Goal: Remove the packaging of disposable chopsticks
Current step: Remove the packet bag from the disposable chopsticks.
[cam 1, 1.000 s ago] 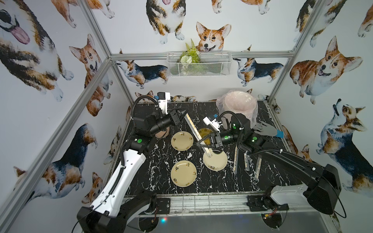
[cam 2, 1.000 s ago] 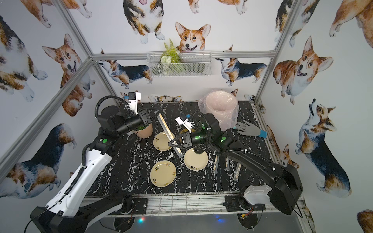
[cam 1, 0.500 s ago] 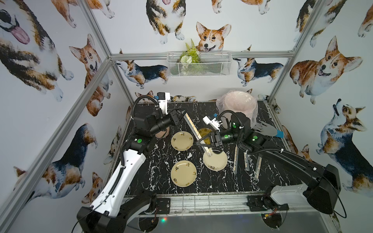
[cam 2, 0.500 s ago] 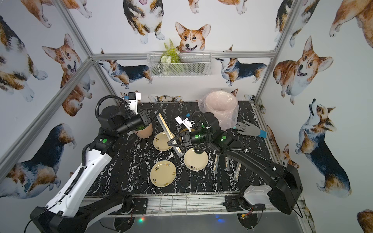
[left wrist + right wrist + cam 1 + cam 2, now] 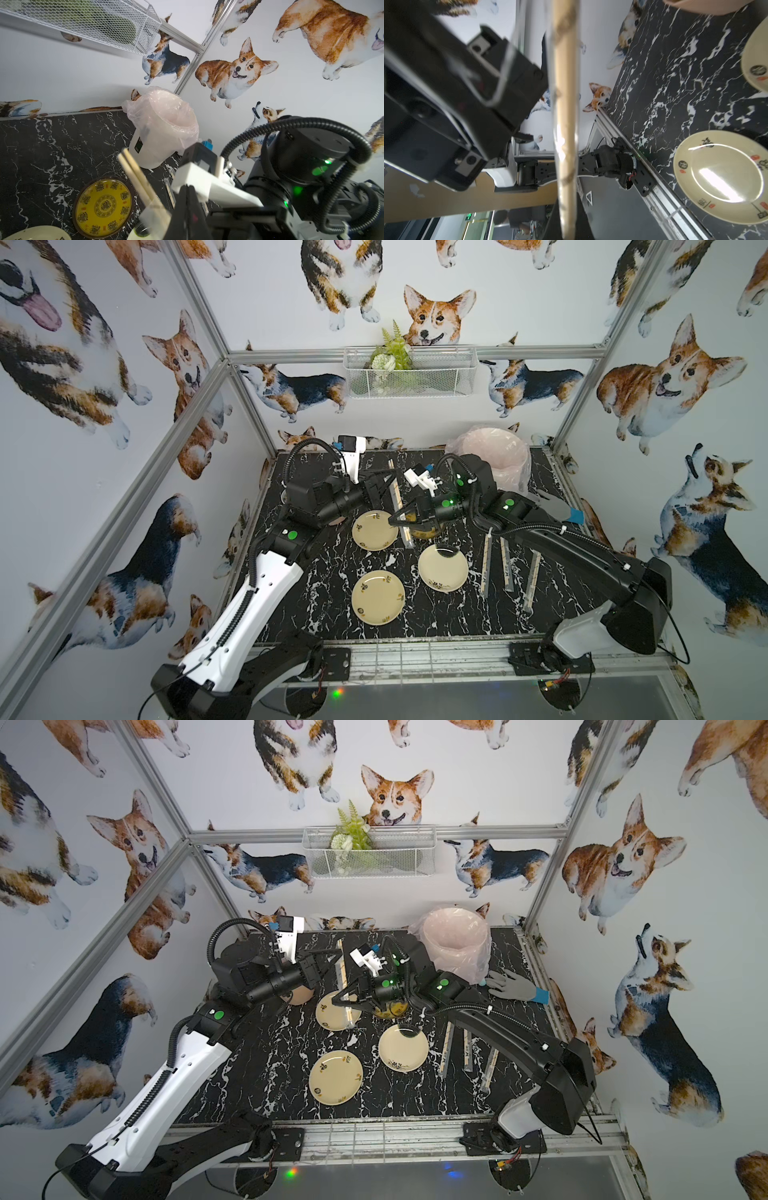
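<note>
One pair of disposable chopsticks [image 5: 398, 502] hangs slanted above the plates in both top views, still partly inside its clear packaging [image 5: 154, 214]. The bare tan stick ends [image 5: 133, 166] poke out of the sleeve's far end. My left gripper [image 5: 387, 486] is shut, pinching the packaging beside the sticks near that upper end. Lower down, my right gripper [image 5: 393, 521] is shut on the chopsticks [image 5: 564, 116] through the sleeve. A loop of clear plastic [image 5: 500, 83] shows by the left jaws.
Three wrapped chopstick pairs [image 5: 505, 568] lie on the black marble table [image 5: 324, 572] to the right. Three cream plates [image 5: 377, 597] and a yellow bowl [image 5: 103, 205] lie below the grippers. The lined bin [image 5: 496, 460] stands at the back right, with a grey glove [image 5: 513, 988] beside it.
My left gripper's jaws have closed onto the upper end of the sleeve. The held pair has shifted only slightly, and the right arm has moved a little.
</note>
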